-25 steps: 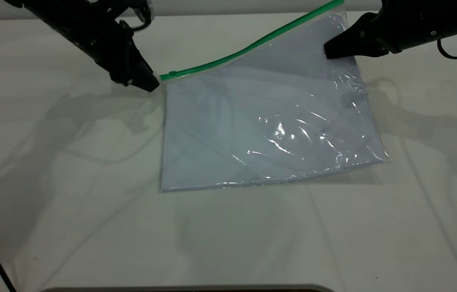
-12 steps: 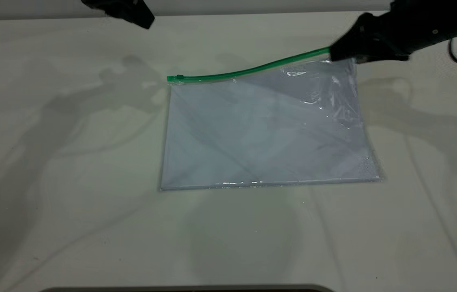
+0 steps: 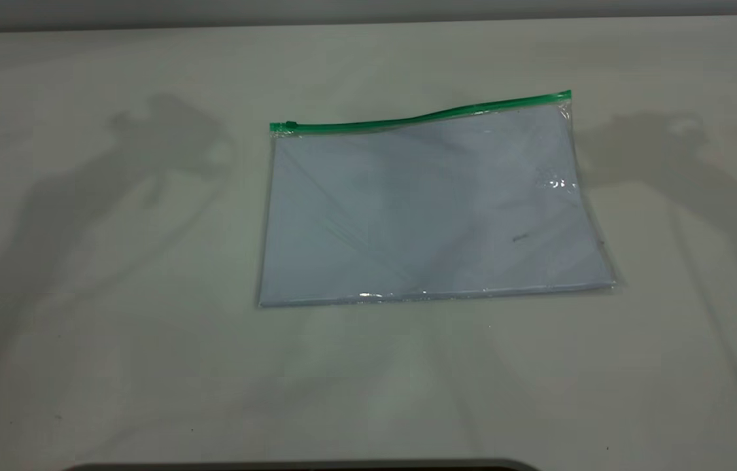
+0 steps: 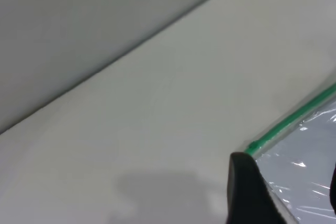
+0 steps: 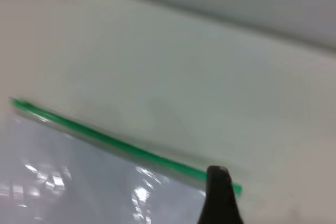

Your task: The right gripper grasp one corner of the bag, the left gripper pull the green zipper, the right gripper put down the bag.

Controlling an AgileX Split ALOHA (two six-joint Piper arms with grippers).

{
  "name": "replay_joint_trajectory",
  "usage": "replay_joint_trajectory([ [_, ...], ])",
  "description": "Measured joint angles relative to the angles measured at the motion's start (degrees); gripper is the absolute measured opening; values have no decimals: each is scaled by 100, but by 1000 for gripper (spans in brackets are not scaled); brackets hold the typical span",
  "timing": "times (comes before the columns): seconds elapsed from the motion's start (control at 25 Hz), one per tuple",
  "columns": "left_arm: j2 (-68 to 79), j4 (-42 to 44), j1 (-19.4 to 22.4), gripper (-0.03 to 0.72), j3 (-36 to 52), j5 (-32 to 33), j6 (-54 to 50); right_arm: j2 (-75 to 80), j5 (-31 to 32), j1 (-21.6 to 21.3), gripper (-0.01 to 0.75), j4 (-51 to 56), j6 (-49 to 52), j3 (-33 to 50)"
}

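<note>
The bag (image 3: pixel 427 209), a clear pouch with white sheets inside, lies flat on the table. The green zipper (image 3: pixel 420 118) runs along its far edge, and the slider tab (image 3: pixel 289 125) sits at the left end. Neither gripper shows in the exterior view. In the left wrist view my left gripper (image 4: pixel 289 192) is open and empty, hovering over the bag's corner (image 4: pixel 310 171) by the slider tab (image 4: pixel 253 146). In the right wrist view only one black finger (image 5: pixel 219 198) of my right gripper shows, standing alone above the zipper's end (image 5: pixel 236 188), touching nothing.
The white table (image 3: pixel 113 261) carries only the bag. Its far edge (image 3: pixel 368 23) meets a grey wall. A dark rounded edge (image 3: pixel 303 466) shows at the bottom of the exterior view.
The right gripper let go of the raised corner and the bag settled flat. Both arms drew back out of the exterior view.
</note>
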Motion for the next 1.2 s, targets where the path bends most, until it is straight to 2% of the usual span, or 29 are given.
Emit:
replay_joint_trajectory([
  [0.2,-1171,1025,0,442,0,808,-1505,-1469,559,0,591,-833,980,0],
  [0.36,-1932,1661,0,442,0,1696,-2447,-2362,1080,0,589,-1322,1671,0],
  [0.6,-2783,2304,0,442,0,3298,-3158,-3430,1771,0,589,-1518,2307,13],
  [0.84,-3533,2981,24,442,340,3334,-3659,-4310,2698,0,589,-1550,2961,175],
  [1.2,-5733,3034,29,442,2371,3334,-3721,-6318,3970,0,589,-1805,3440,1243],
])
